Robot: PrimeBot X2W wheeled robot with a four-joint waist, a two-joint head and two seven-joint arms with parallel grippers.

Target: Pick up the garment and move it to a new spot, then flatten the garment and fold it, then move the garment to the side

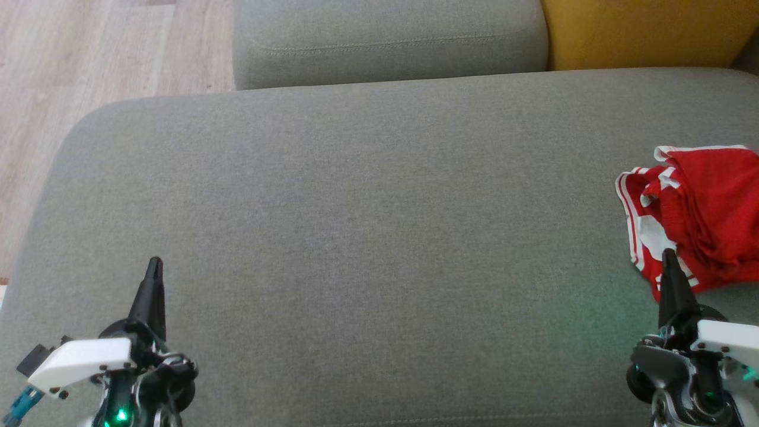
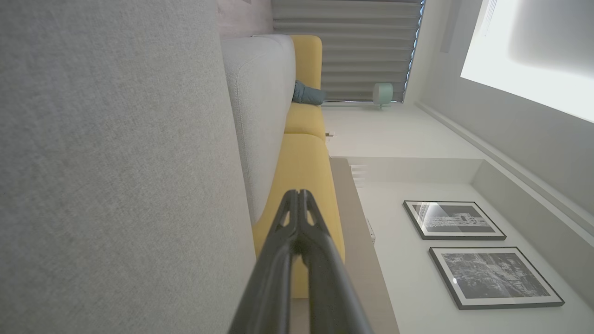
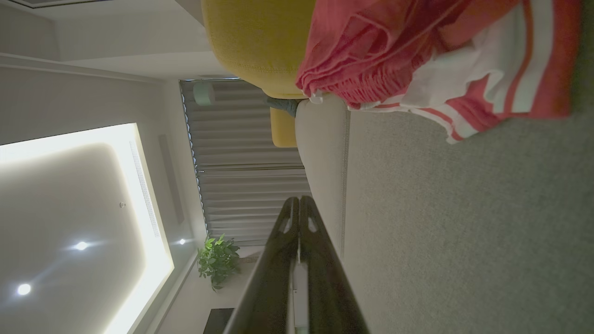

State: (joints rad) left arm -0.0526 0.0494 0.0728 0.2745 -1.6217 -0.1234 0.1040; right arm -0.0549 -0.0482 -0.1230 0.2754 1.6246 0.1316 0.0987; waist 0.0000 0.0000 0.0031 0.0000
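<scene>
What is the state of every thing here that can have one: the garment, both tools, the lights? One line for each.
red garment, crumpled, neither flattened nor folded, lying on the grey cushion.
left tool, shut, holding nothing.
right tool, shut, holding nothing, at the near edge of the red garment.
ceiling lights, on.

head: looks down on grey cushion (image 1: 356, 237); wrists: rolled sideways, low along it; shared: yellow backrest (image 1: 640, 29)
</scene>
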